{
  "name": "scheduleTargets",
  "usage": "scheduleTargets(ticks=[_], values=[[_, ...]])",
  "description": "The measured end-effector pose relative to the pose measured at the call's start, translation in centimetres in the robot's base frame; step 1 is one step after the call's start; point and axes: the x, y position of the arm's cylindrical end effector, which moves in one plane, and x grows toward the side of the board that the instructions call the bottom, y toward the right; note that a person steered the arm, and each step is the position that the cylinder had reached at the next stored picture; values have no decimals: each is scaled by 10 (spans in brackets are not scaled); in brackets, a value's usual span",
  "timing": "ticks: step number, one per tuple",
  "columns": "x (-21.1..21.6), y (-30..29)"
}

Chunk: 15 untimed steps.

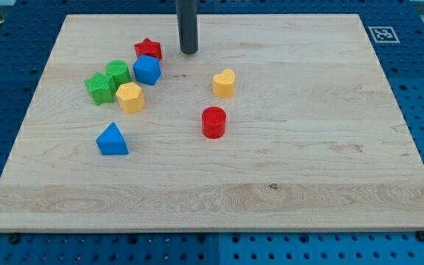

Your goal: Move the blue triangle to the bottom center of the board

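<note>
The blue triangle (112, 140) lies on the wooden board (285, 177) at the view's left, below the cluster of blocks. My tip (188, 51) stands near the view's top centre, just right of the red star (148, 49) and well above and to the right of the blue triangle. The tip touches no block.
A cluster sits at the upper left: the red star, a blue block (146, 70), a green cylinder (118, 72), a green star (99, 88) and a yellow hexagon (130, 96). A yellow heart (224, 83) and a red cylinder (213, 122) stand near the middle. A marker tag (383, 34) is at the top right corner.
</note>
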Motion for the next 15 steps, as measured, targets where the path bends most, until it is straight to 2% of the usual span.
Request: scheduleTargets(ticks=[1, 2, 3, 4, 6, 7, 8, 10, 12, 15], values=[[-31, -29], [-36, -99], [-36, -179], [-6, -199], [112, -196], [155, -172], [170, -138], [215, -123], [256, -59], [317, -43]])
